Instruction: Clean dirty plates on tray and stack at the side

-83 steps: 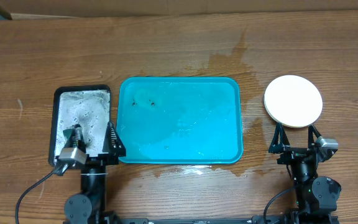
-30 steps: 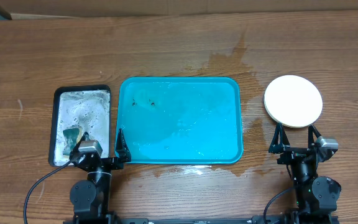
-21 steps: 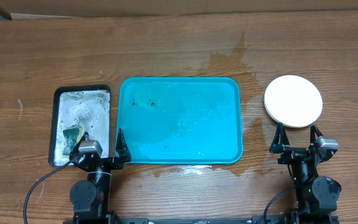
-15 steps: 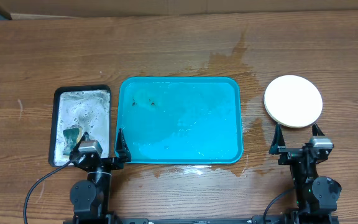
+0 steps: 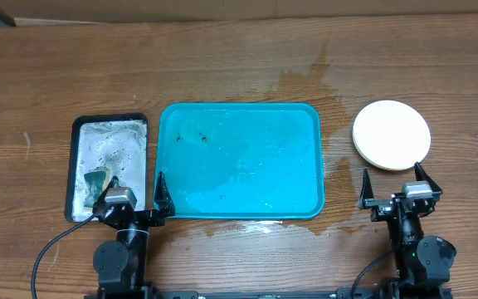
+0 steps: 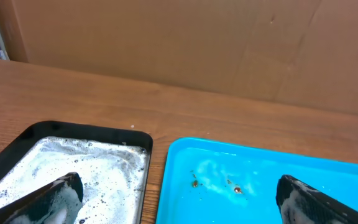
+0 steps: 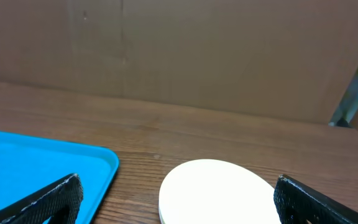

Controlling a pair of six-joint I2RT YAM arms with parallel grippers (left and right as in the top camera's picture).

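The turquoise tray (image 5: 239, 158) lies mid-table, wet, with a few brown specks (image 5: 191, 137) near its far left corner and no plate on it. To its right, on the bare wood, a clean white plate (image 5: 392, 135) tops a low stack; the right wrist view shows the plate (image 7: 216, 186) with a pale rim under it. My right gripper (image 5: 392, 171) stands open just in front of that stack, touching nothing. My left gripper (image 5: 136, 179) is open and empty at the tray's front left corner. In the left wrist view it (image 6: 179, 199) straddles the gap beside the tray (image 6: 260, 186).
A black tray (image 5: 109, 124) full of white foam sits left of the turquoise one, with a green sponge (image 5: 96, 184) lying at its front. A wet patch (image 5: 305, 83) darkens the wood behind the tray. A cardboard wall (image 6: 179, 43) closes off the back.
The left gripper came down lower by the black tray's edge; the sponge now lies there uncovered. In the last half second the right gripper turned a little at the wrist.
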